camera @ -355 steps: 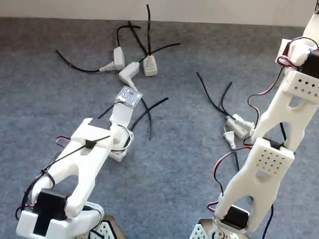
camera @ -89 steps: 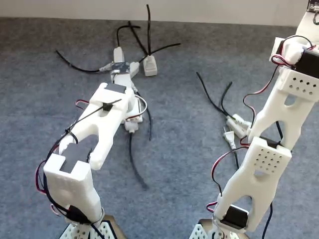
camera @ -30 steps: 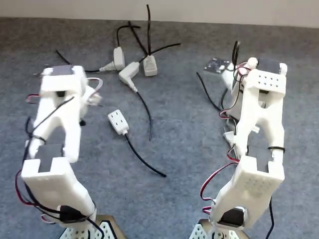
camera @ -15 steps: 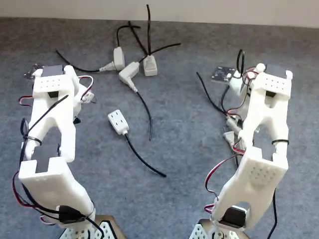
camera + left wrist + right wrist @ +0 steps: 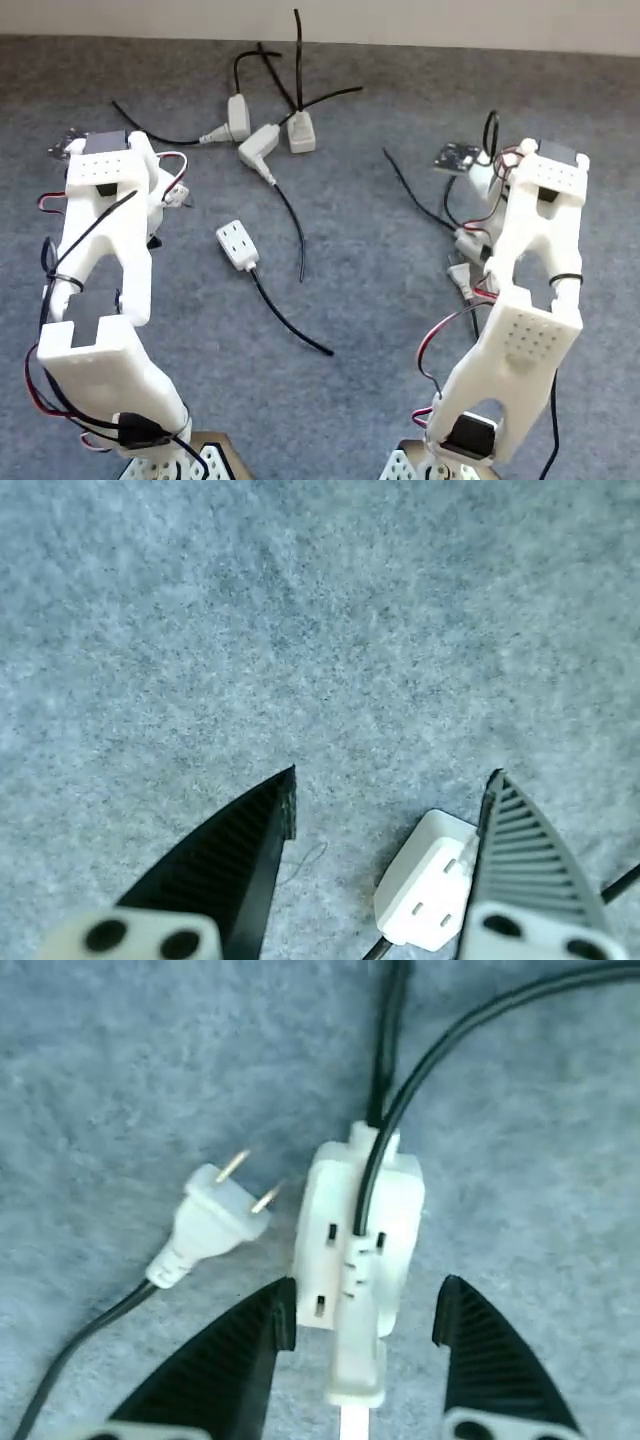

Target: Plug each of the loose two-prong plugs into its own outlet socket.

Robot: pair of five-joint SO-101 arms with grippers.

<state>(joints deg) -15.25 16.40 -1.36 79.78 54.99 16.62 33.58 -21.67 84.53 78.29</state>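
Note:
A white outlet socket (image 5: 238, 245) on a black cord lies mid-carpet; the left wrist view has it (image 5: 425, 895) just beside one finger of my open left gripper (image 5: 392, 780), which holds nothing. On the right lie a white two-prong plug (image 5: 215, 1215) and a second white socket (image 5: 355, 1250) with a black cord draped over it. My right gripper (image 5: 365, 1310) is open, its fingers either side of that socket's end. From above, the plug (image 5: 458, 275) and socket (image 5: 470, 240) peek out beside the right arm. More white plugs and sockets (image 5: 258, 148) cluster at the back.
Black cords (image 5: 290, 225) trail across the grey carpet from the back cluster and the middle socket. Another cord (image 5: 410, 195) curves toward the right arm. A pale wall edge (image 5: 400, 20) bounds the far side. Open carpet lies between the two arms.
The left arm swung from the middle out to the left, leaving the socket on the carpet. The right arm came in over the right-hand plug and socket, then drifted slightly right.

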